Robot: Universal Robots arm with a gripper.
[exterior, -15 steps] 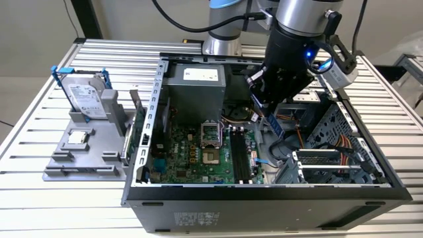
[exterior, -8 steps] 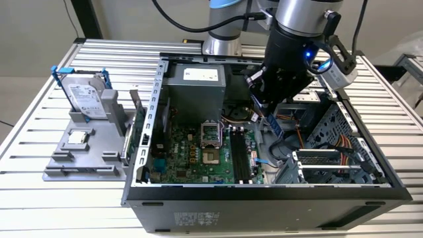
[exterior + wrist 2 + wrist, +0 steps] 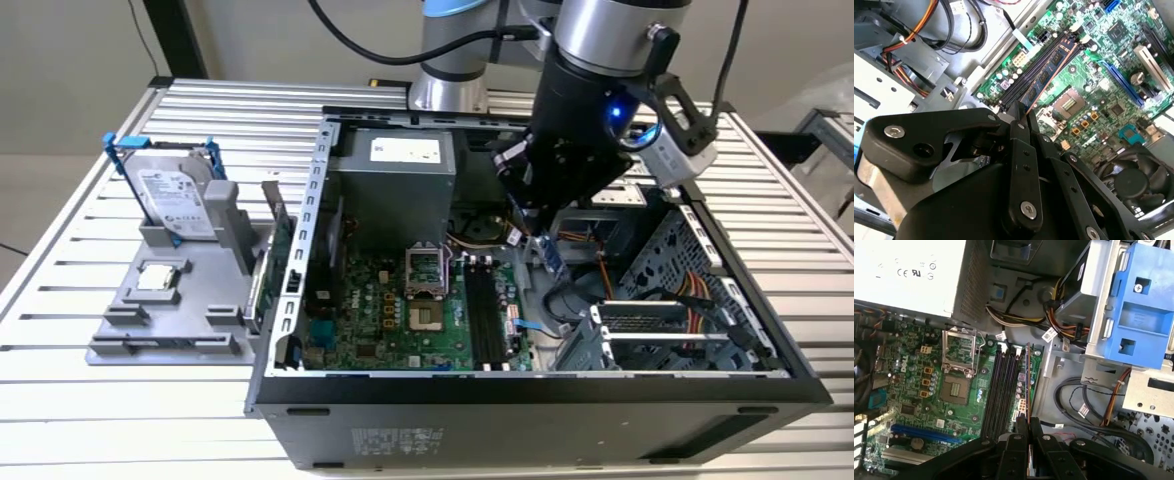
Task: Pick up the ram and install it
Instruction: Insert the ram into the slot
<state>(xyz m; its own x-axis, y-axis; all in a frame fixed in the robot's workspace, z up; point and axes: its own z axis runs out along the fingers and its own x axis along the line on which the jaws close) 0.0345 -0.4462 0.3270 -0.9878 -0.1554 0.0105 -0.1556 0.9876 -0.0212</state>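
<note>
In the exterior view we see the gripper (image 3: pixel 541 238) low inside the open computer case (image 3: pixel 534 385), above the motherboard (image 3: pixel 387 310) and toward the exterior view's right of the black memory slots (image 3: pixel 487 320). From here we cannot tell how its jaws stand.

In the second wrist view the two fingers (image 3: pixel 1019 131) are drawn narrow and pinch one end of the ram (image 3: pixel 1051 75). The stick reaches away from the fingertips, parallel to the slots.

In the first wrist view the ram appears edge-on, clamped between the fingertips. It is held in the air, off to the side of the slot farthest from the processor socket (image 3: pixel 958 357).
</note>
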